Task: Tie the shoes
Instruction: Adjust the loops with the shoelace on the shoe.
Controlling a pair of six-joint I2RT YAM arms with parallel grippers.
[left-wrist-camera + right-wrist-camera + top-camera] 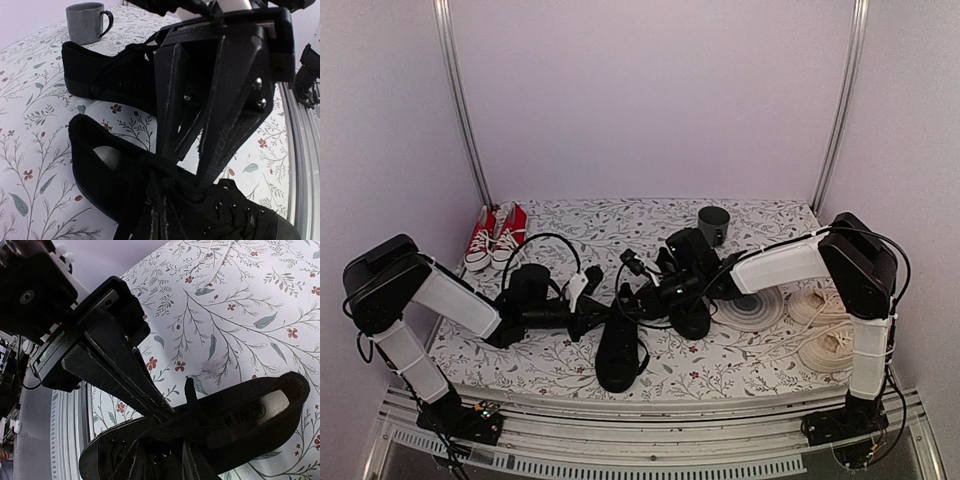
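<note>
Two black low-top shoes lie mid-table. The near shoe [618, 355] points toe-first at the front edge, and the far shoe [692, 318] lies to its right, a little further back. Both grippers meet over the near shoe's throat. My left gripper [598, 312] comes in from the left. In the left wrist view its tips [189, 172] stand slightly apart astride the crossed black lace [172, 167] of the near shoe [100, 180], with the far shoe [115, 80] behind. My right gripper [638, 300] comes in from the right. Its tip [172, 415] sits closed on the lace band [200, 427] above the shoe's opening [250, 415].
A grey mug [714, 222] stands at the back, also in the left wrist view [85, 22]. Small red-and-white sneakers [495, 235] sit back left. Cream sneakers [825, 325] and a round white disc [750, 310] lie on the right. A metal rail [650, 440] runs along the front.
</note>
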